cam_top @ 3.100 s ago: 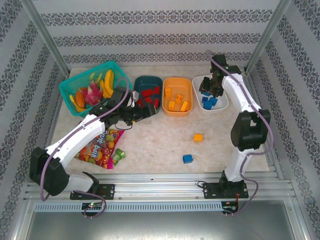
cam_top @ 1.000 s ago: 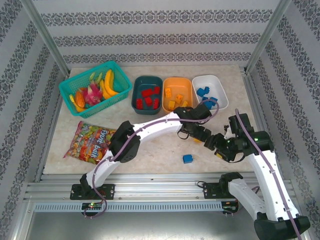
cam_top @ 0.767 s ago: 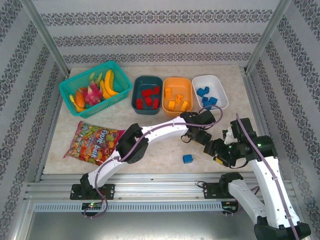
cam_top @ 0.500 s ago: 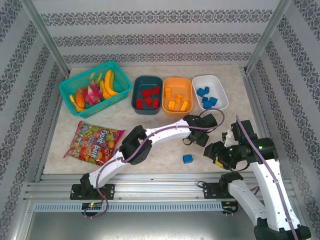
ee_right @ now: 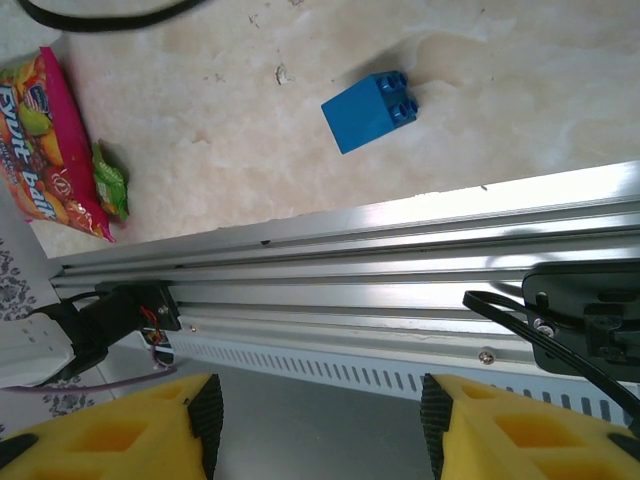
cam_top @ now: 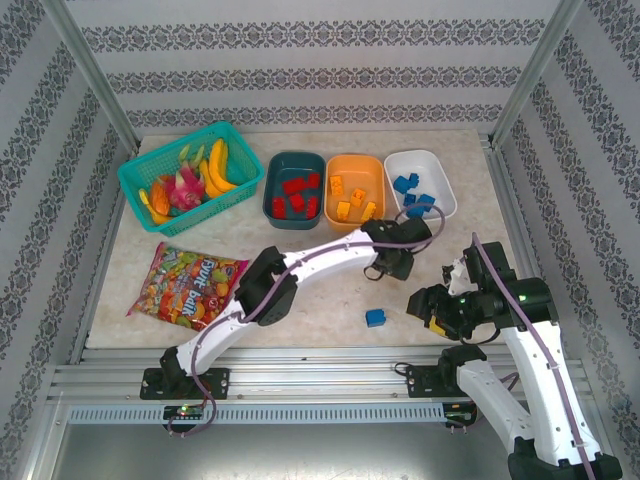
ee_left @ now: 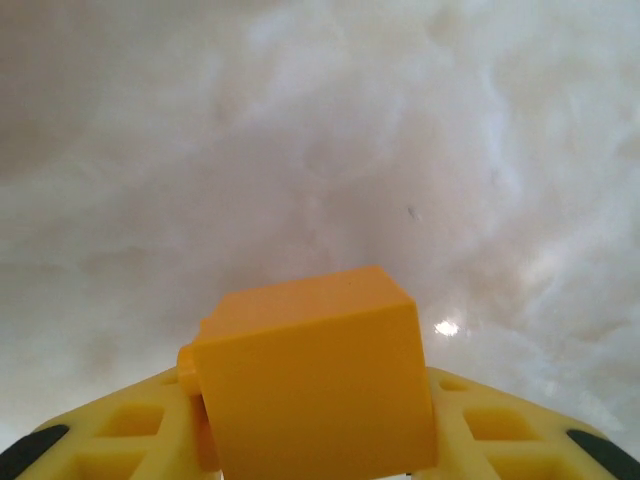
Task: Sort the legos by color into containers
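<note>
L claw is clamped on an orange brick. In its wrist view the brick sits btwn both yellow fingers, touching each, w/ blurred pale table behind. Can't tell if the brick is clear of the table.

Just bases-ward of this claw, a bit left, a lone blue brick lies on the table, studs pointing sideways in the R wrist view. R claw hangs just right of that brick, near the L claw, apart from both. Its fingers stand partly apart w/ nothing btwn them, and the metal rail at the table's near edge shows past them.

Beyond the L claw, near it, three tubs sit in a row:
- Orange tub, approx straight beyond, w/ orange bricks.
- White tub, beyond-right, w/ blue bricks.
- Teal tub, beyond-left, w/ red bricks.

Well left of the claw a candy bag lies flat on the table. Farthest out, beyond-left, is a basket w/ fruit.
</note>
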